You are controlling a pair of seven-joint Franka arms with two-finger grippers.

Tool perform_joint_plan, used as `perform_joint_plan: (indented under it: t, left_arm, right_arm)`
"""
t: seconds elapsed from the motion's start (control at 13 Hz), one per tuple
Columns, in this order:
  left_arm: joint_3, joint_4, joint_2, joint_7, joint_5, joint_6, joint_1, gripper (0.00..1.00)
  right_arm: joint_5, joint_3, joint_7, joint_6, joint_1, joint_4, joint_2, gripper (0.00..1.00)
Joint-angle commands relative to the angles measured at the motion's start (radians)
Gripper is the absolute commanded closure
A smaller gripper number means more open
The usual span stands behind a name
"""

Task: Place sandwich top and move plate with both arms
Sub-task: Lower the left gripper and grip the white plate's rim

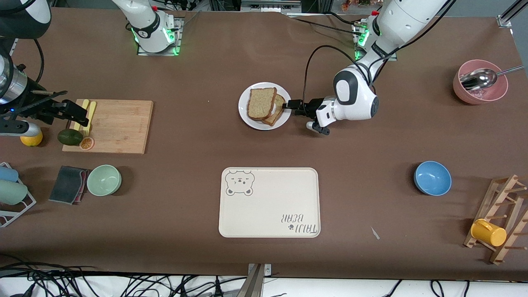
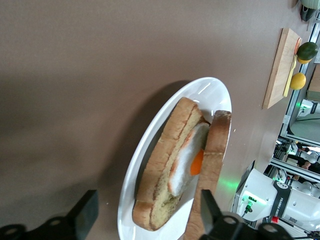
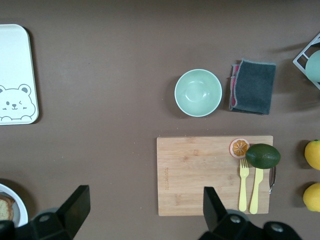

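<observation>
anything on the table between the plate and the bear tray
Nothing. In the front view the stretch between the plate and the bear tray is bare brown tabletop.

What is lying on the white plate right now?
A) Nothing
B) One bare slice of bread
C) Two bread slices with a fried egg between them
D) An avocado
C: the plate carries a top slice leaning over a lower slice with a fried egg.
</observation>
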Motion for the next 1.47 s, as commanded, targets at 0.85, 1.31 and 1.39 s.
perform_joint_plan:
  t: [0.85, 1.31, 1.39]
  left_arm:
    - [0.000, 0.019, 0.060, 0.105, -0.089, -0.005, -0.003, 0.86]
    - [0.000, 0.019, 0.061, 0.160, -0.175, -0.002, -0.009, 1.00]
    - [0.000, 0.019, 0.058, 0.165, -0.175, -0.002, -0.008, 1.00]
  right_arm:
    - [-0.013, -0.003, 0.014, 0.007, 0.007, 0.031, 0.019, 0.00]
    - [-0.011, -0.018, -0.004, -0.002, 0.003, 0.032, 0.010, 0.00]
    - [-0.004, -0.040, -0.005, -0.004, 0.003, 0.032, 0.007, 0.00]
